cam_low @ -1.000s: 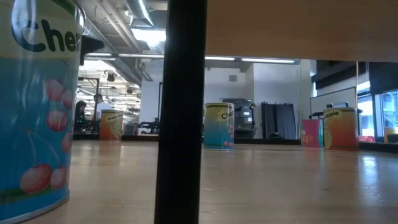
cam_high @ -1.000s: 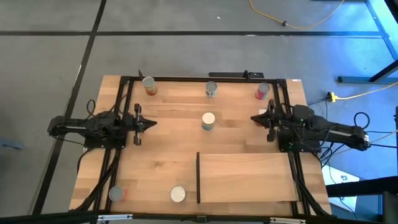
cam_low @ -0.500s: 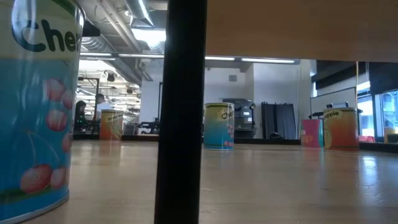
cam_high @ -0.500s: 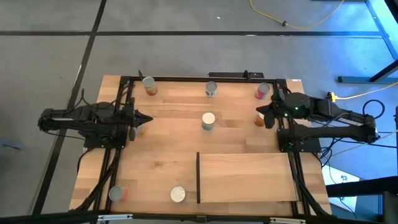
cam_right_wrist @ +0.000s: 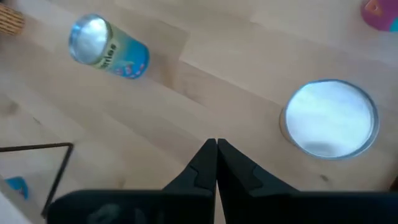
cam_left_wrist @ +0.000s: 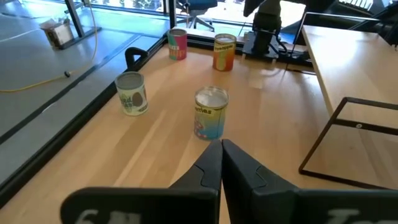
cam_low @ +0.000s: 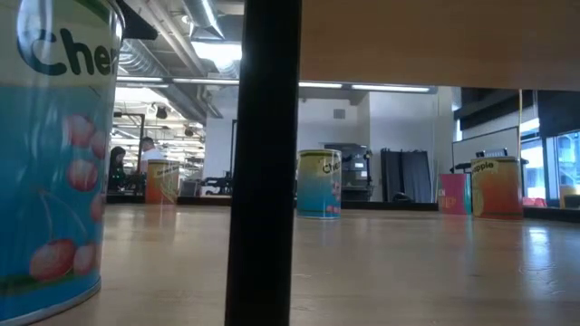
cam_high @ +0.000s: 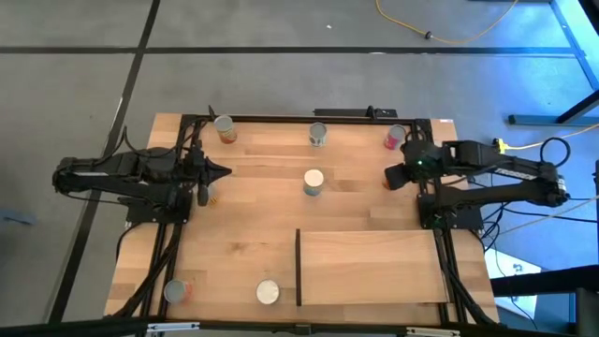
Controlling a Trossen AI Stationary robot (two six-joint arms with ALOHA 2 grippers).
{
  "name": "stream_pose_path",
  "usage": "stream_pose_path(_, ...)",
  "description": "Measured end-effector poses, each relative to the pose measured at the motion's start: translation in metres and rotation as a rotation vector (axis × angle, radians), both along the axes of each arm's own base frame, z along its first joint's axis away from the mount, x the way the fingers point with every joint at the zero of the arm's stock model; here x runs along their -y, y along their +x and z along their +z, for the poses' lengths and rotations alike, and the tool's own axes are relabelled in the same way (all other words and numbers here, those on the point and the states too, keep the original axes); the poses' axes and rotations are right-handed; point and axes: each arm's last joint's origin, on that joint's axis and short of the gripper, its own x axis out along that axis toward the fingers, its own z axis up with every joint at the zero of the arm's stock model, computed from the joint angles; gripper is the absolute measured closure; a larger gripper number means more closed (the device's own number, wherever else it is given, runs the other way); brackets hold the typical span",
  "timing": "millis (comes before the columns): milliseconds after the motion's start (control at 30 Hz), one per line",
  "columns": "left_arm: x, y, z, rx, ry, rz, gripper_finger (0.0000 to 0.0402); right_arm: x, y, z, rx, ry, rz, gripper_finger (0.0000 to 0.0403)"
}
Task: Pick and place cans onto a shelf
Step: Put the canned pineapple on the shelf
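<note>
Several cans stand upright on the tabletop: three along the far edge [cam_high: 224, 128] [cam_high: 318, 135] [cam_high: 394, 138], a blue-labelled one in the middle [cam_high: 313, 182], and two at the near left [cam_high: 174, 291] [cam_high: 268, 293]. The shelf [cam_high: 374, 267] lies flat at the near right, its black strip [cam_high: 298, 267] toward the table's middle. My left gripper [cam_high: 223, 171] is shut and empty at the left, pointing at the blue can [cam_left_wrist: 210, 112]. My right gripper [cam_high: 391, 174] is shut and empty, tipped down beside a white-topped orange can [cam_right_wrist: 329, 118].
Black frame rails run along the table's far, left and right edges [cam_high: 309, 118]. An orange-labelled object [cam_high: 209, 195] shows partly under my left arm. In the low view a large blue can [cam_low: 54, 154] and a black post [cam_low: 263, 163] stand close to the camera.
My right arm has lowered a little, and its gripper has tipped downward, uncovering the orange can beside it. My left gripper has shifted a little toward the far edge. Both stay shut. No can has moved.
</note>
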Motion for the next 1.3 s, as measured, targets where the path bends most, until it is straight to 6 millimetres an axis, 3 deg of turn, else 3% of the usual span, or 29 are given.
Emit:
stream_pose_path(300,0.0,0.0,0.0,0.0,0.0,-0.001,0.0401,0.0,0.005,-0.004,-0.042,0.017,0.021,0.0396)
stream_pose_path(733,0.0,0.0,0.0,0.001,0.0,-0.001,0.0401,0.001,0.003,-0.007,-0.09,0.029,0.011,0.0336)
stream_pose_path(1300,0.0,0.0,0.0,0.003,-0.006,0.002,0.0401,0.038,0.029,-0.04,-0.37,0.081,-0.023,0.0337)
